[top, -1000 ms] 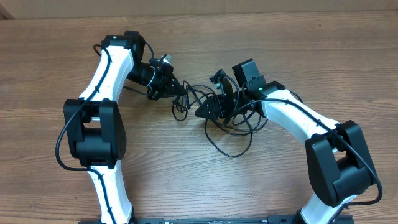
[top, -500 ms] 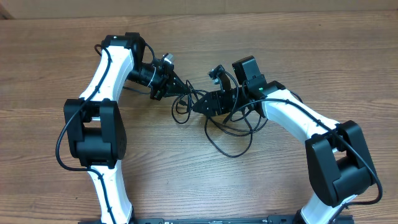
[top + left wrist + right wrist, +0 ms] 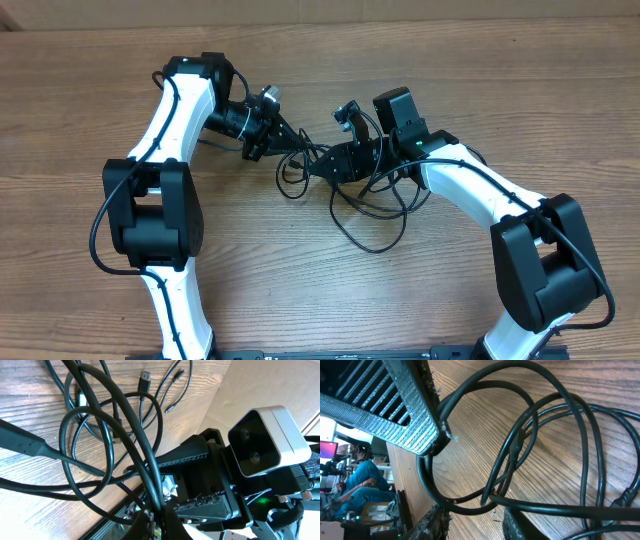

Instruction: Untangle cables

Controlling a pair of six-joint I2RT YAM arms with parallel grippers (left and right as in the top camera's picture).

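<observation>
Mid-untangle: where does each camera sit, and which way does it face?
Overhead: above the table, looking straight down; both arms, left end effector and right end effector meet at the cables.
Left wrist: on the left arm, facing the right end effector; own fingertips at bottom edge.
Right wrist: on the right arm, facing tabletop loops; left end effector upper left.
All share the cables.

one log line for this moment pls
phase: untangling | left pincer: shut on cables | right pincer: open, jaws astride a loop | cables: tangled on table
</observation>
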